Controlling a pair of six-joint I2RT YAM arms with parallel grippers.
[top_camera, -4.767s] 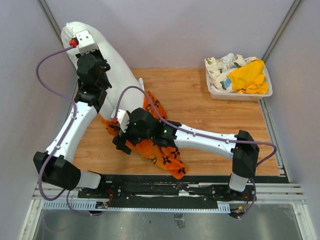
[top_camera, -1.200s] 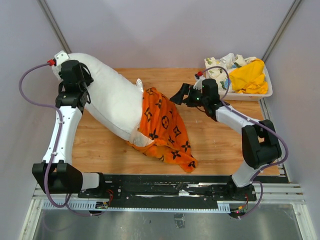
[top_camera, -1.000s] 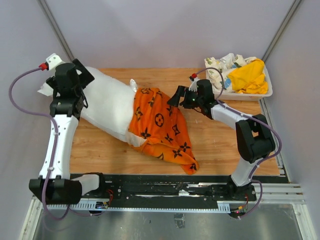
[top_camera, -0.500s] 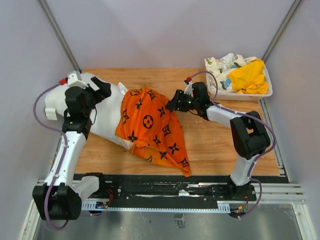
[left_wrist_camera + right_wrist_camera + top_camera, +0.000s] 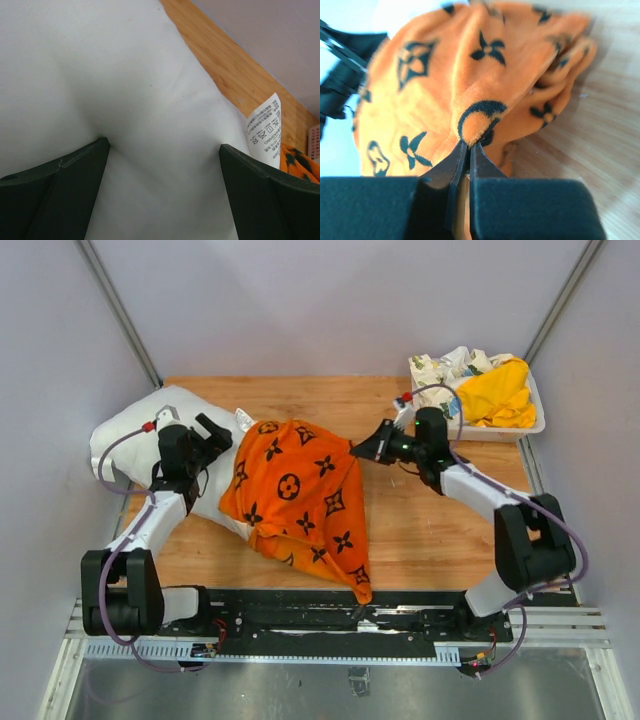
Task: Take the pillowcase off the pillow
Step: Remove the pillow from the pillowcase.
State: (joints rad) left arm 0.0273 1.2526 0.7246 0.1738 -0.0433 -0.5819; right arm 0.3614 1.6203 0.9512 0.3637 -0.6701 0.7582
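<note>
Top view: pillowcase [image 5: 295, 485] drapes the right end of pillow [image 5: 130, 425]; the bare white end lies at the left-rear of the table [image 5: 430, 530]. R gripper [image 5: 467, 147] is pinched tight on a fold at the case's right edge. L gripper [image 5: 162, 165] is spread wide, fingers pressing into bare pillow w/o grasping it. For a clean strip, pull R low & steady away from the pillow w/ L pinning it, so the fabric slides off rather than dragging the pillow along.

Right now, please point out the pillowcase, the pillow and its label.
pillowcase [image 5: 295, 490]: top view, middle of the orange cloth.
pillow [image 5: 165, 402]: top view, bare white far part.
label [image 5: 265, 131]: left wrist view, printed middle of the tag.
</note>
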